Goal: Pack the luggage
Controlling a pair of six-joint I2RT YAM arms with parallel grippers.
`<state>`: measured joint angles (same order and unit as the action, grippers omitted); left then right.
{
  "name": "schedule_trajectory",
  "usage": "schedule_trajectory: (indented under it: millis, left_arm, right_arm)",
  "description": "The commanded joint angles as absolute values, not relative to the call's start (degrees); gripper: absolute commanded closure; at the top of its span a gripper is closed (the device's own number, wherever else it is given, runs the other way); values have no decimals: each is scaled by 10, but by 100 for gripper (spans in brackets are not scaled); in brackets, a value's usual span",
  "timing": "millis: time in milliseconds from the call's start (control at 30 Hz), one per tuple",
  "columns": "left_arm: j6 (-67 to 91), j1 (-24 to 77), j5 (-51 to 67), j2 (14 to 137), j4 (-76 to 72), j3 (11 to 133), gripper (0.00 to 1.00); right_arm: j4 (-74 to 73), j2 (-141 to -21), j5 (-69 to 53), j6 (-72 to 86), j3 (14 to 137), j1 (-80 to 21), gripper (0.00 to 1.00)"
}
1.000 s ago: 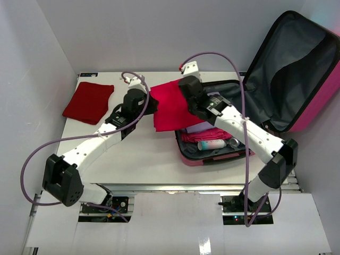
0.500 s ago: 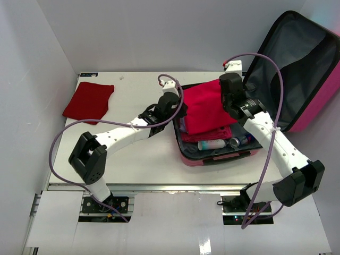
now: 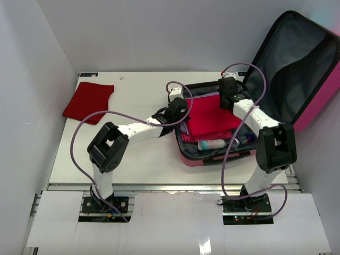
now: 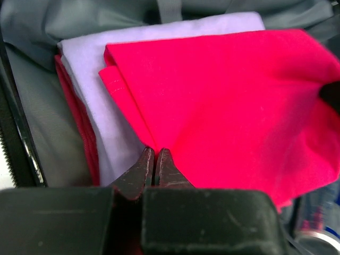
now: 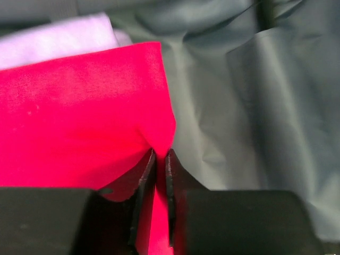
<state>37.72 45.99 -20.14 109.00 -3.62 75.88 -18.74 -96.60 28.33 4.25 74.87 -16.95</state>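
Note:
The open luggage (image 3: 311, 101) lies at the right, its lid with grey lining raised at the back right. A bright red folded garment (image 3: 210, 114) lies in the tray on a pale lilac garment (image 4: 111, 127) and other folded clothes. My left gripper (image 3: 180, 109) is shut on the red garment's left edge; in the left wrist view (image 4: 155, 159) the jaws pinch the red cloth (image 4: 228, 106). My right gripper (image 3: 227, 94) is shut on the garment's far right corner, and in its wrist view (image 5: 158, 164) red cloth (image 5: 79, 122) runs between the jaws.
A dark red folded cloth (image 3: 88, 102) lies at the table's far left. A white-and-pink bottle (image 3: 211, 144) and a small can (image 3: 237, 141) lie at the tray's near side. White walls close in left and behind. Grey lining (image 5: 255, 95) lies right of the right gripper.
Both grippers have carried the red garment rightward from above the table and lowered it into the luggage tray onto the clothes. Both arms now reach further over the tray.

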Motion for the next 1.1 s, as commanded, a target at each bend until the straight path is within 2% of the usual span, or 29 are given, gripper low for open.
schedule_trajectory:
  millis: [0,33,100,167,267,400,833,1000,1067]
  left_arm:
    - [358,458,-229,1085,-58,770,98]
    - [354,458,-227,1084,-59,769,94]
    - [344,457,-233,1081,-61,772,67]
    - [331,457,-248,1080,-54,785,45]
    - [314,448,-263,1089,-19,819,36]
    - [306,430,-257,1103,-4,846,31]
    - [256,415,-180,1201,17,923,32]
    - [254,415,-145,1220,-16,914,41]
    - [254,415,-140,1224,-19,913,54]
  right_arm:
    - [-152,-984,284,39,762,-162,74]
    - [-153,-988,281,40,763,-160,67]
    - [-157,-985,266,43,766,-156,51]
    - [-161,-978,252,43,772,-156,43]
    - [-176,-965,248,39,791,-153,37]
    - [-187,-959,197,30,826,-144,31]
    - [-230,-1081,63,3,932,-114,22]
    - [-232,-1110,39,8,914,-102,21]
    - [-232,-1117,34,13,909,-98,22]
